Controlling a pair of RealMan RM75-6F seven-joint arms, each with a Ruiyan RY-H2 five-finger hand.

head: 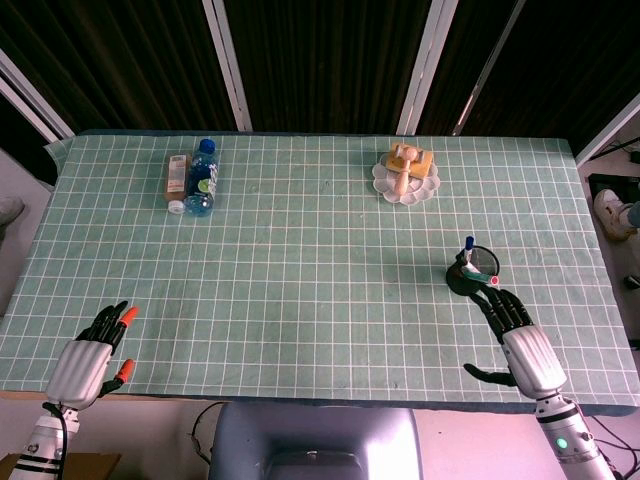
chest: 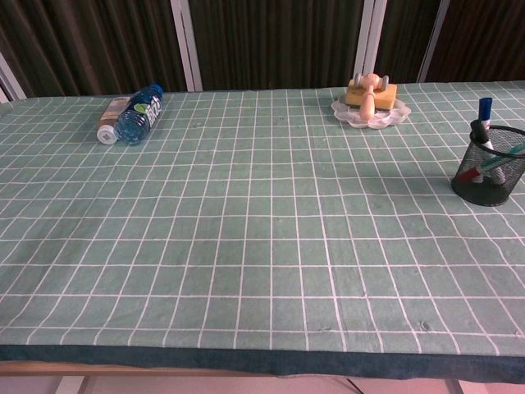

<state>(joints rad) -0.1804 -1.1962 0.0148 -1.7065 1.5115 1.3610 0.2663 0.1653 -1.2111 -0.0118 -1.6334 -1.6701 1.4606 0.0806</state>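
I've got my right hand [head: 512, 325] out over the near right part of the table [head: 320, 290], fingers stretched forward and apart, thumb sticking out to the side, nothing in it; its fingertips sit just beside the near edge of the black mesh pen holder [head: 473, 272], and from the head view I can't tell whether they actually touch it. The holder stands upright on the green checked cloth, with a blue-capped marker [chest: 484, 115] poking up out of it and a red-tipped pen [chest: 474, 171] leaning inside; the chest view shows it at the right edge, with no hand in that picture at all. My left hand [head: 93, 352] is down at the near left corner, fingers spread, orange tips showing, holding nothing, well apart from everything else. Far left, a blue-capped water bottle [head: 202, 178] lies on its side, and a smaller tan bottle [head: 176, 178] lies touching it on its left. Far right of centre, a white scalloped plate [head: 383, 178] carries a yellow block [head: 421, 163] with a pale wooden piece [head: 402, 168] laid across it.
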